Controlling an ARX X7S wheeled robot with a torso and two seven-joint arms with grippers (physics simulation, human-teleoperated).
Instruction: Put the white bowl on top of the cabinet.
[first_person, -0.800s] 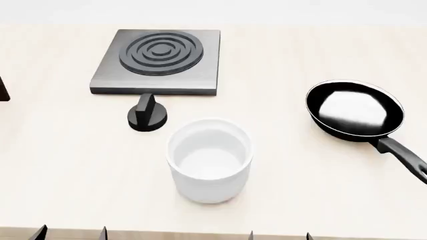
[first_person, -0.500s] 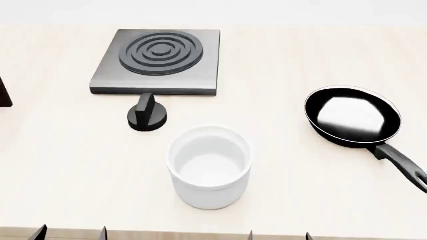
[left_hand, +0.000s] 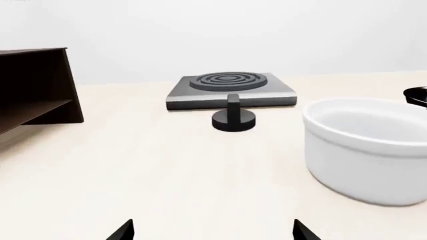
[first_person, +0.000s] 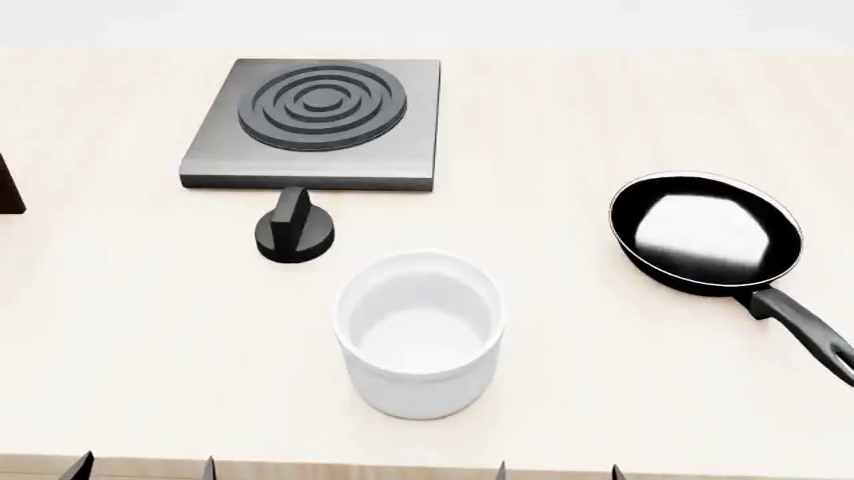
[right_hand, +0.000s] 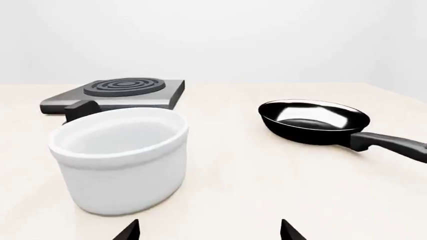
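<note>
The bowl (first_person: 419, 335) is glossy white, deep and straight-walled, with a thick rim band. It stands upright and empty on the pale, faintly grained table (first_person: 134, 340), near its front edge and about midway across. The cabinet (left_hand: 37, 85) is dark brown wood grain with a flat top and a slanted darker side; it sits at the far left, well apart from the bowl, and only a sliver of it (first_person: 8, 188) shows in the head view.

Behind the bowl lies a square grey stove (first_person: 318, 122), matte metal with raised dark concentric rings. A round black knob (first_person: 295, 230) with an upright grip ridge stands just in front of it, between stove and bowl, touching neither. To the right, a shiny black pan (first_person: 707, 232) lies flat, its handle pointing toward the near right.

Only the dark pointed fingertips of each gripper show at the near table edge. The left gripper (left_hand: 213, 231) has its fingers spread wide, holding nothing, the bowl off to its right. The right gripper (right_hand: 209, 231) is likewise spread and empty, the bowl just ahead to its left.
</note>
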